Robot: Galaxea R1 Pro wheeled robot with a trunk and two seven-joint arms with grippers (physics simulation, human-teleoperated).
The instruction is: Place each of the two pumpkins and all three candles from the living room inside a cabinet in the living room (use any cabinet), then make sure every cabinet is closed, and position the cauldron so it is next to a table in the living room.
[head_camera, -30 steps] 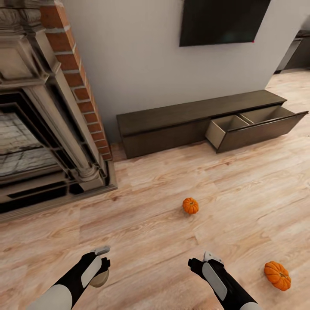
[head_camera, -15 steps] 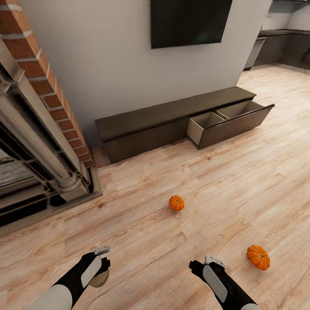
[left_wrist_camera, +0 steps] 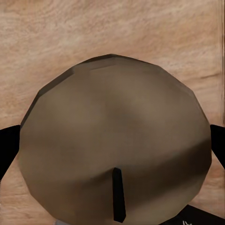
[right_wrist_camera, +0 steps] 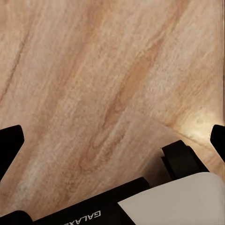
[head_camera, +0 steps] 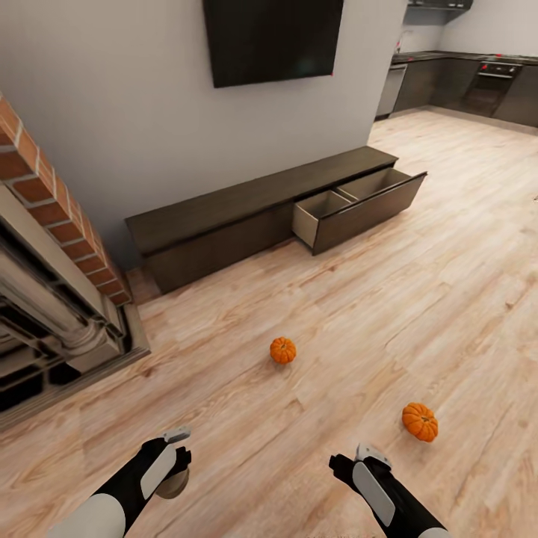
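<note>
Left end effector (head_camera: 176,467) clamped around a candle (left_wrist_camera: 115,145), right end effector (right_wrist_camera: 112,140) spread, nothing between. Two pumpkins (head_camera: 283,350) (head_camera: 420,421) loose on the floor at one o'clock; cabinet (head_camera: 224,217) drawer (head_camera: 359,202) gaping beyond. Risk: rolling over a pumpkin, or losing the candle mid-drive.

Both arms reach forward low in the head view, the left arm entering from about 7 o'clock and the right arm from about 5 o'clock, each black with a white forearm panel. The left gripper (head_camera: 176,472) points down toward the floor and is clamped on a candle (left_wrist_camera: 115,145); in the left wrist view its dark fingers (left_wrist_camera: 6,150) press the candle's sides at 9 and 3 o'clock. The right gripper (head_camera: 351,467) carries nothing, its fingers (right_wrist_camera: 10,140) spread wide apart.
</note>
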